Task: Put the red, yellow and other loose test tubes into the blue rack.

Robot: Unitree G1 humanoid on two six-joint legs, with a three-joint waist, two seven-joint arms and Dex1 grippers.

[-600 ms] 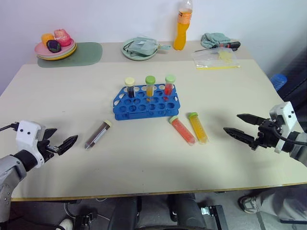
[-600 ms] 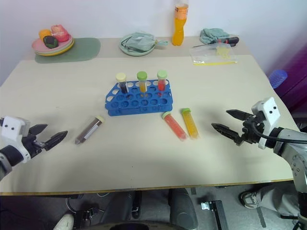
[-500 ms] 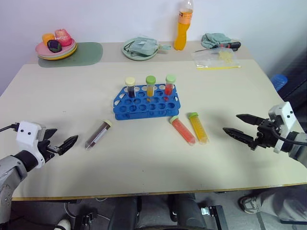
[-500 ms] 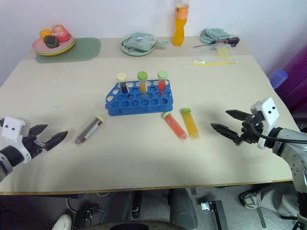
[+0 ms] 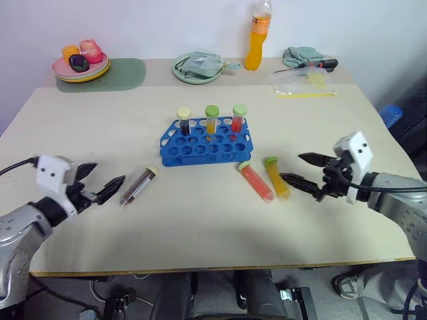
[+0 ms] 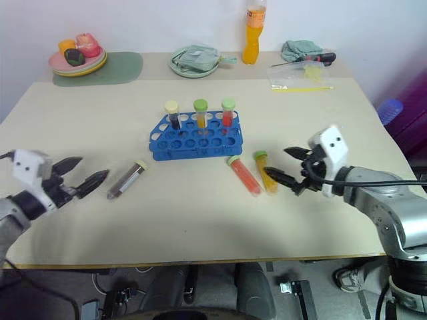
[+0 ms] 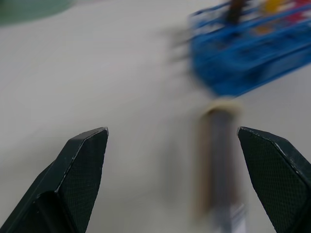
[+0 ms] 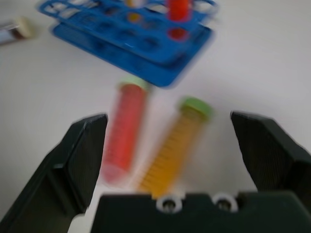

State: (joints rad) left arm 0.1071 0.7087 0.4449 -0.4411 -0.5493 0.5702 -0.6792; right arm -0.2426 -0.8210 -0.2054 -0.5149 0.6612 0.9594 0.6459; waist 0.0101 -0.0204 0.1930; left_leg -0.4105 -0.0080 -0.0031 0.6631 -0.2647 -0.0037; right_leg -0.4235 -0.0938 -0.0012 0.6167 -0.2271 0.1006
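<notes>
So the blue rack sits mid-worktop with three capped tubes already standing in its back row. Three loose ones lie flat on the worktop: the dark tube with the cream cap off the rack's left front corner, and the red tube and yellow tube side by side just in front of its right end, green caps toward the rack. Left pincer is wide open, empty, tips near the dark tube's bottom end. Right pincer is open too, holding nothing, its lower finger tip right beside the yellow tube.
</notes>
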